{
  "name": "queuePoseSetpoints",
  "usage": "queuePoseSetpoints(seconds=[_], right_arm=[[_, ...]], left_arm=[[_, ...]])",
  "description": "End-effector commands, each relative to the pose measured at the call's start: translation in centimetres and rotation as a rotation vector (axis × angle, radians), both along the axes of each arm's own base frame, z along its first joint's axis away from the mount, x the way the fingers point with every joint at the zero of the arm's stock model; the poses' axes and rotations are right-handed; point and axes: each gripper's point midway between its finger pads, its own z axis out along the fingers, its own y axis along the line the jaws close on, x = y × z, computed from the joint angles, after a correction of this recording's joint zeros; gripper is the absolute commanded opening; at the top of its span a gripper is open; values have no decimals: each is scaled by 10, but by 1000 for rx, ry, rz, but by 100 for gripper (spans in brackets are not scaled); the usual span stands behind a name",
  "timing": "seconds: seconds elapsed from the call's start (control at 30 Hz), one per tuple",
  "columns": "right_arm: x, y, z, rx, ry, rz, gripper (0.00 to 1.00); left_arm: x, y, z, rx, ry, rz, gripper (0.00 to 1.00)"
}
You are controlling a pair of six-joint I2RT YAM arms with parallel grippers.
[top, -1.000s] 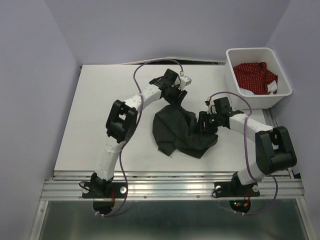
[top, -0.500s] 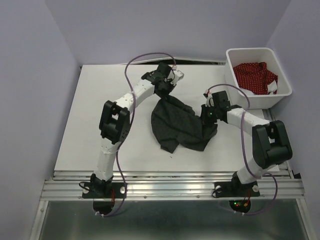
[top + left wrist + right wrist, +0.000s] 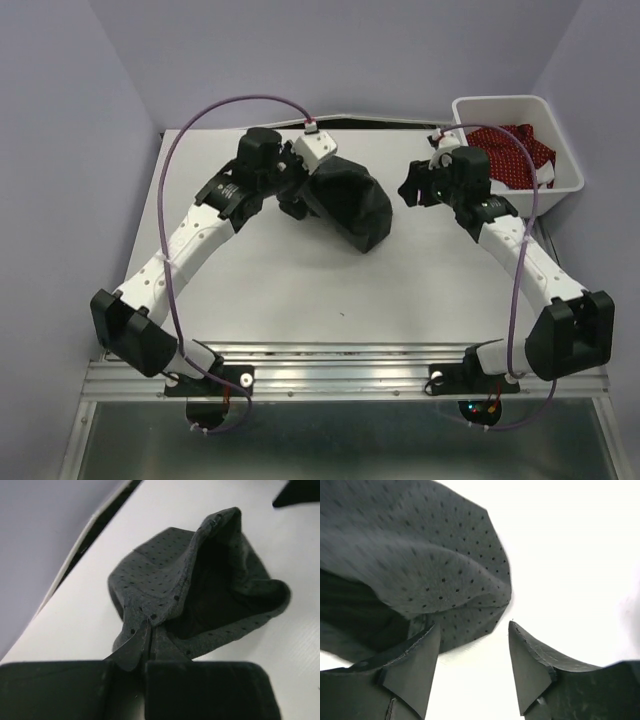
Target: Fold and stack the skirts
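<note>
The charcoal skirt (image 3: 350,203), lifted off the table (image 3: 260,290), is clamped by one edge in the left gripper (image 3: 145,661). The right gripper (image 3: 474,630) is parted and empty. The thin pinch could be lost if dragged.

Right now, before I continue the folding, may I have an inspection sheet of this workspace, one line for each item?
Surface: white table, flat.
Job's things: dark skirt lifted off the table, pinched at one edge by the left end effector; red skirt crumpled inside the bin; nothing folded or stacked yet.
Clutter: the white bin at the far right corner; nothing else seen.
End effectors: left end effector shut on the dark skirt; right end effector open beside the dark skirt, holding nothing.
Cables: left cable and right cable, purple, loop along the arms, clear of the cloth.
Surroundings: lilac walls; metal rail at the near edge.
</note>
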Motion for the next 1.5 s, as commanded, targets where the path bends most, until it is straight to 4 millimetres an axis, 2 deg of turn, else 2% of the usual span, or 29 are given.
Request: queuePoseSetpoints(seconds=[0.0,0.03,0.1,0.17,0.23,0.27,0.43,0.47,0.5,0.57,0.67,0.73,0.8,0.87,0.93,1.0,1.03,1.07,1.13,1.2,1.23,1.37,1.47], right_arm=[[-12,1,20,-5,-58,37,63],[-18,9,22,20,-47,84,64],[-31,21,19,47,-7,166,64],[-46,38,19,106,22,281,65],[-53,45,14,124,41,335,67],[-57,48,11,133,56,360,68],[-56,55,-10,117,111,349,72],[-57,59,-10,127,112,347,72],[-53,56,-11,126,106,316,72],[-54,63,-16,149,113,290,71],[-63,77,-33,179,208,277,66],[-69,86,-40,196,247,260,63],[-80,99,-56,167,266,252,62],[-83,111,-63,166,269,229,55],[-81,115,-81,137,299,212,54],[-77,117,-96,89,317,191,51],[-78,120,-113,60,346,200,51],[-75,119,-117,46,347,185,51],[-64,120,-112,44,278,187,51],[-54,123,-99,51,211,194,51],[-51,123,-95,40,192,200,51],[-39,130,-83,44,170,205,55],[-35,141,-83,18,151,215,57]], left_arm=[[-23,-2,-67,105,61,-108,0],[-31,0,-87,107,109,-104,0],[-39,-4,-104,105,161,-117,0],[-41,-9,-117,83,219,-106,0],[-38,-15,-115,62,241,-105,0],[-37,-18,-121,59,273,-102,0],[-21,-22,-105,-51,324,-73,0],[-10,-15,-97,-83,322,-44,0],[-7,-13,-92,-117,330,-44,0],[1,-1,-80,-195,349,-3,0],[-3,6,-81,-207,364,16,0],[-7,8,-89,-205,381,30,0],[-11,12,-103,-201,412,55,0],[-16,15,-116,-200,446,81,0],[-23,18,-132,-195,484,96,0],[-29,20,-139,-211,513,118,1],[-33,21,-143,-216,530,121,2],[-40,22,-152,-205,567,122,2],[-45,24,-157,-211,601,137,1],[-46,30,-159,-240,627,160,0],[-41,34,-156,-262,622,170,0],[-31,30,-136,-362,651,139,0],[-25,26,-134,-447,738,107,0]])
